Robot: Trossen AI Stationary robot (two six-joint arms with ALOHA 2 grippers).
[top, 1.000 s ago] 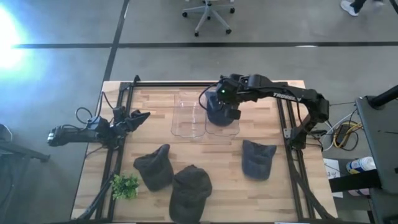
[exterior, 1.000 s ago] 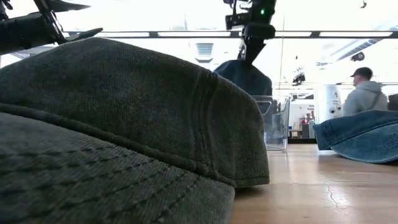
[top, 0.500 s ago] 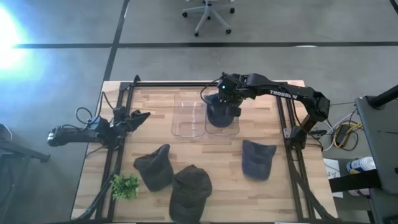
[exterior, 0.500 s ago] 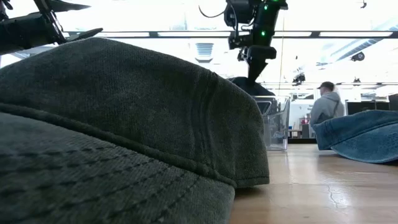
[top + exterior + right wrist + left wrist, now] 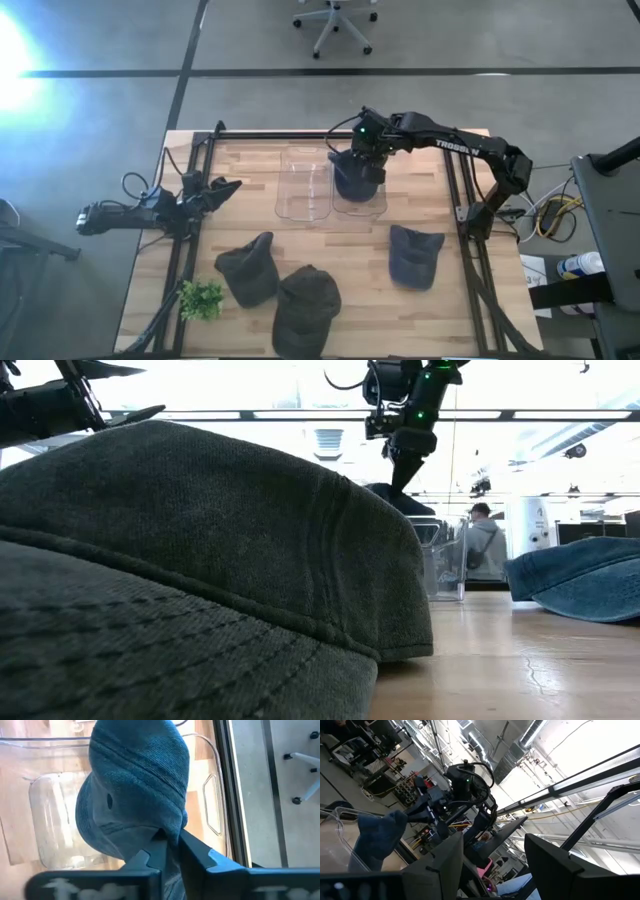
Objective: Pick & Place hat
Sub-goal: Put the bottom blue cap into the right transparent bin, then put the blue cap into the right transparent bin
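Observation:
My right gripper (image 5: 364,150) is starting to open on a blue hat (image 5: 355,174) over the right one of two clear plastic bins (image 5: 372,207). In the right wrist view the hat (image 5: 135,785) hangs down into that bin (image 5: 212,810). The low view shows the gripper (image 5: 404,458) above the hat's top (image 5: 400,500), which peeks out behind a big grey hat (image 5: 200,550). My left gripper (image 5: 222,187) waits open at the table's left edge, its fingers (image 5: 445,865) pointing toward the bins. My right gripper pinches a bunched fold of the blue hat's cloth (image 5: 172,827) between its two fingers (image 5: 197,852), coming from above and pointing down. The hat hangs below the fingers, inside the bin's walls. Whether it rests on the bin's floor, I cannot tell.
Two dark grey hats (image 5: 250,268) (image 5: 305,305) and another blue hat (image 5: 413,255) lie on the near half of the wooden table. A small green plant (image 5: 200,298) sits at the near left corner. The left clear bin (image 5: 300,185) stands beside the right one. A person (image 5: 485,540) stands beyond the table.
My right gripper has come down over the right bin, shifted a little toward the table's far edge and turned slightly at the wrist, and is starting to open. The blue hat has sunk from hanging above the bin to hanging inside it.

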